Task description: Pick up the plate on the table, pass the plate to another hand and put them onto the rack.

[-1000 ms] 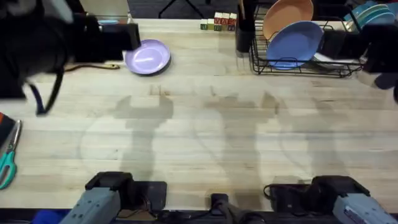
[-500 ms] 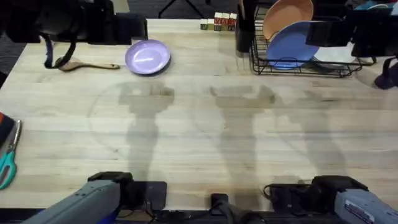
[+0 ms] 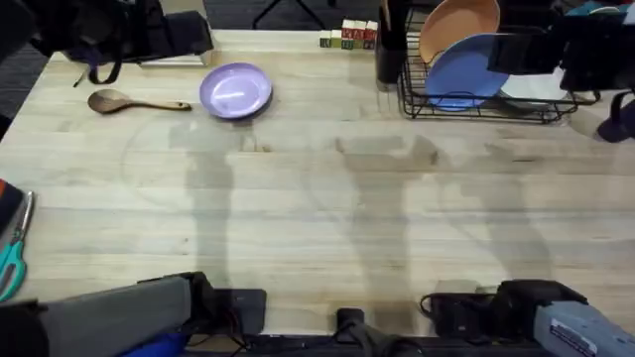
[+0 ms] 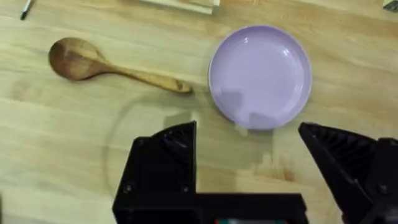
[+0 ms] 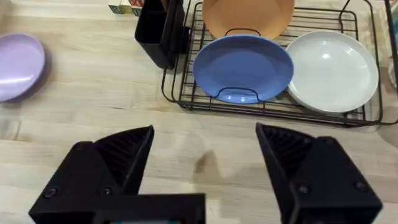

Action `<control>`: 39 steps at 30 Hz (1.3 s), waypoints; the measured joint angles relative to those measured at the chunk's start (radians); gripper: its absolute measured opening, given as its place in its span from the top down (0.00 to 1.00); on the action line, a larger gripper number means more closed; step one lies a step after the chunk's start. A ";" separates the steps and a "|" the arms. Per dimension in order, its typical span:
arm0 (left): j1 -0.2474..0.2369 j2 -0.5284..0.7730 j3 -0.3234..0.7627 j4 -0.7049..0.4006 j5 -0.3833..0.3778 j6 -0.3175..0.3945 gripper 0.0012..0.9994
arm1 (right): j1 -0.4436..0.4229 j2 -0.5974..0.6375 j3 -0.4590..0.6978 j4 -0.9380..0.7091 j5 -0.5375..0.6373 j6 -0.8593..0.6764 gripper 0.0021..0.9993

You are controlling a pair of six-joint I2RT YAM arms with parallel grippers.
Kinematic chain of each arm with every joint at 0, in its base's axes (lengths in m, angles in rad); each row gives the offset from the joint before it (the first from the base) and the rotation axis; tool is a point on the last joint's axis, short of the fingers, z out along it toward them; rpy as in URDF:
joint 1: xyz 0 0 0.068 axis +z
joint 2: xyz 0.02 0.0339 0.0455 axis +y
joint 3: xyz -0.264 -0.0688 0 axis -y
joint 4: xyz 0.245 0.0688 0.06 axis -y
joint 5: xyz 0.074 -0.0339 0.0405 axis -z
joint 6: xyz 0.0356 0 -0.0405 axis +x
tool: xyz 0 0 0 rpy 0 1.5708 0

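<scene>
**A:** Where's the plate [image 3: 235,90] sitting?

**B:** Flat on the surface [image 3: 327,218], toward the far left side in the overhead view, right way up and apart from everything else. A wooden spoon [image 3: 134,101] lies just beside it on the left, its handle pointing at the plate's rim without touching it. The left wrist view shows the same pair, plate [image 4: 260,76] and spoon [image 4: 112,65], with a small gap between them.

**A:** And the left pincer [image 4: 249,165]?

**B:** Its two black fingers are spread wide. It hangs above the surface with the plate ahead of it, nothing between the fingers.

**A:** The right one?

**B:** The right pincer [image 5: 205,165] is also spread wide and holds nothing. It is over bare wood in front of the rack [image 5: 273,102].

**A:** What's in the rack?

**B:** From the right wrist view, an orange plate [image 5: 247,17] stands at the back, a blue plate [image 5: 242,67] leans in front of it, and a white plate [image 5: 333,71] rests beside the blue one. A black holder [image 5: 160,31] is fixed to the rack's end nearest the purple plate. In the overhead view the rack [image 3: 476,104] is at the far right of the surface, well apart from the purple plate.

**A:** Anything else lying around?

**B:** Scissors with teal handles [image 3: 14,260] at the left edge, and a few small blocks [image 3: 347,38] along the far edge between the plate and the rack.
</scene>
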 joint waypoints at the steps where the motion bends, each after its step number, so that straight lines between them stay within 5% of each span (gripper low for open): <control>1: 0.001 0.014 0.000 0.016 0.005 0.000 0.01 | 0.000 0.000 0.000 0.000 0.000 0.000 0.00; 22: 0.023 0.324 0.000 0.176 0.034 -0.001 0.01 | 0.000 0.000 0.000 0.000 0.000 0.000 0.00; 39: 0.052 0.432 0.000 0.331 0.034 -0.001 0.01 | 0.000 0.054 0.000 -0.001 0.000 0.000 0.00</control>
